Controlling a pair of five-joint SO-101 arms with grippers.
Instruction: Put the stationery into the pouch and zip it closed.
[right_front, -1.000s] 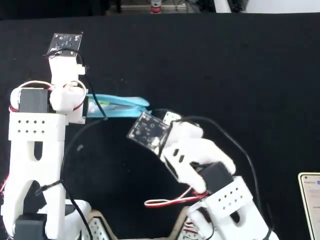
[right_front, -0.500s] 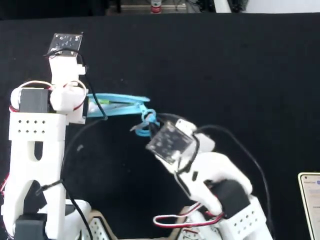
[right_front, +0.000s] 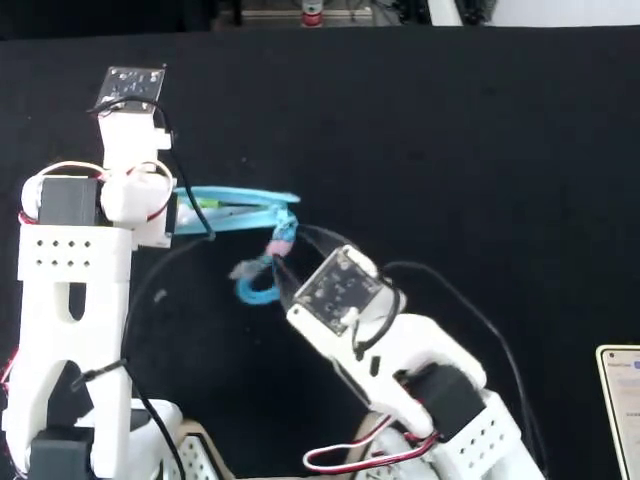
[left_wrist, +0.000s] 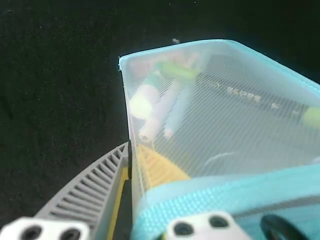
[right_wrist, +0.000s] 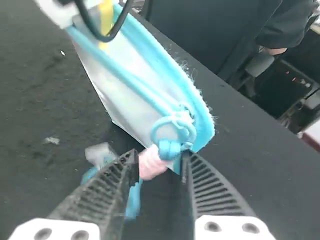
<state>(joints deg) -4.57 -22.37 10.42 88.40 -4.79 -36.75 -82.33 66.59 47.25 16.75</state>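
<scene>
A translucent pouch with teal trim hangs above the black table, held at one end by my left gripper, which is shut on it. In the left wrist view the pouch holds several pens, and my left gripper clamps its edge. At the pouch's other end hangs the zipper pull, a pink bead on a blue cord loop. My right gripper sits just in front of that end. In the right wrist view my right gripper is open around the pink bead, below the pouch.
The black table stretches wide to the right and back. A white card-like object lies at the table's right front edge. Both arm bases stand along the front edge.
My right gripper has turned a little and opened, still close to the pouch's end. The pink bead and blue cord have come into sight, hanging from the pouch. The left arm kept still.
</scene>
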